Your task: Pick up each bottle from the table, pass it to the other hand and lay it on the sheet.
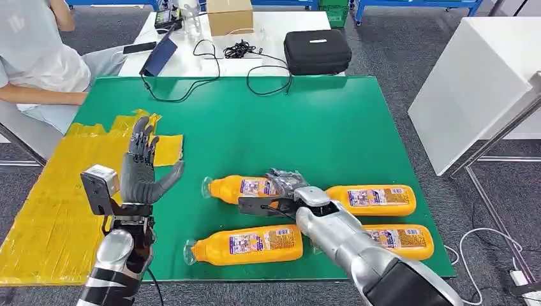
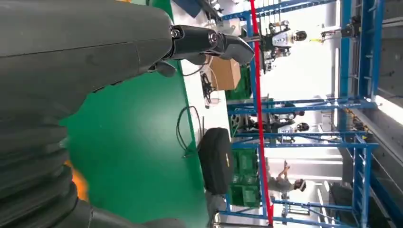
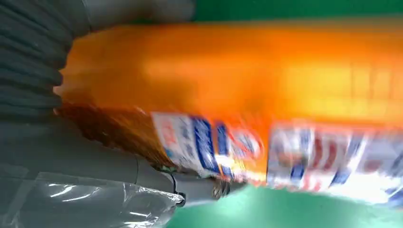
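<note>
1. Four orange bottles lie on the green table (image 1: 357,115), none yet on the yellow sheet (image 1: 44,210); by that count the whole job seems still ahead.
2. Right hand (image 1: 284,191) lies over the upper-left bottle (image 1: 239,189), fingers curled about its labelled middle; in the right wrist view the orange body sits pressed against the thumb (image 3: 142,175), so I judge it gripped, though whether it has left the table I cannot tell.
3. Left hand (image 1: 145,169) stands upright with fingers spread and nothing in them; the sheet lies just beyond and beside its fingertips, the gripped bottle near its thumb side.
4. Three others wait: the near-left bottle (image 1: 245,245) below the right hand's fingers; the upper-right bottle (image 1: 376,199) just behind them; the near-right bottle (image 1: 402,239) partly hidden by the right forearm.
5. Left to do: lift, pass across to the open left hand, lay down on the sheet; then the same for the remaining three.
6. Labels are white with blue and red print; the wrist view is too blurred to read any brand or word.
</note>
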{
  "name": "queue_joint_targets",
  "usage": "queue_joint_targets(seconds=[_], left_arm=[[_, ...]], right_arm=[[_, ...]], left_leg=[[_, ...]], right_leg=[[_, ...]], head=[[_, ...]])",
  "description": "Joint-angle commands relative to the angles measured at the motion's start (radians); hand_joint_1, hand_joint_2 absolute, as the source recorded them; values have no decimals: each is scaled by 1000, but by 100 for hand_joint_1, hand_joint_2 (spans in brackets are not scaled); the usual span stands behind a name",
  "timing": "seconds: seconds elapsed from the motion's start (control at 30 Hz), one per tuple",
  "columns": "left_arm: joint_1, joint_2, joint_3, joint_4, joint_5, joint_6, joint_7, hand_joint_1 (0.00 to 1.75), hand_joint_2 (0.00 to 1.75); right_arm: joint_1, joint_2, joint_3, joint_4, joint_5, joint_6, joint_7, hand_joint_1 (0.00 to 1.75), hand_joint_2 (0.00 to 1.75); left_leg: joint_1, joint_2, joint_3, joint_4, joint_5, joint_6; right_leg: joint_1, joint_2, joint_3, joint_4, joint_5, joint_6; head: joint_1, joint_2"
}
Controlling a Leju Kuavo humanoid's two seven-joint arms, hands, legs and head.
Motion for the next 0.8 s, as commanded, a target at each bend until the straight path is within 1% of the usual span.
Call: queue_joint_targets(seconds=[0.03, 0.07, 0.37, 0.5, 0.63, 0.73, 0.8], left_arm=[[-21, 1, -18, 31, 6, 9, 3, 0, 175], [-10, 1, -14, 26, 5, 12, 2, 0, 175], [-3, 3, -12, 26, 4, 12, -1, 0, 175], [18, 3, -8, -2, -2, 11, -11, 0, 175], [51, 7, -14, -45, -17, 9, -10, 0, 175], [73, 10, -16, -69, 2, -7, 14, 0, 175], [81, 18, -24, -81, 25, -22, 35, 0, 175]], right_arm=[[15, -7, -17, 61, -40, -113, 16, 175, 175], [22, -9, -39, 49, -50, -151, 11, 175, 175], [22, -12, -40, 50, -50, -152, 9, 175, 175], [70, -15, -134, -25, -85, -349, -72, 175, 175], [152, -21, -237, -168, -109, -536, -145, 175, 175], [254, -18, -335, -330, -145, -703, -256, 175, 175], [347, -9, -361, -480, -151, -741, -336, 175, 175]], left_leg=[[1, -2, 2, -1, 0, -1], [1, -2, 1, 0, 0, -1], [1, -2, 1, -1, -1, -1], [1, -2, 1, -1, 0, -1], [0, 0, -1, 0, -1, 0], [1, -1, -2, 0, -1, -1], [1, -2, -2, -1, -1, -1]], right_leg=[[1, -3, 3, -1, -1, -1], [1, -3, 2, -1, -1, -1], [1, -4, 2, -1, -1, -2], [1, -2, 2, -1, 0, -1], [0, -1, 0, 0, -1, -1], [1, -2, 0, 0, -1, -1], [1, -3, 0, 0, -1, -1]], head=[[0, 0], [0, 0], [0, 0], [0, 0], [0, 0], [0, 0], [0, 0]])
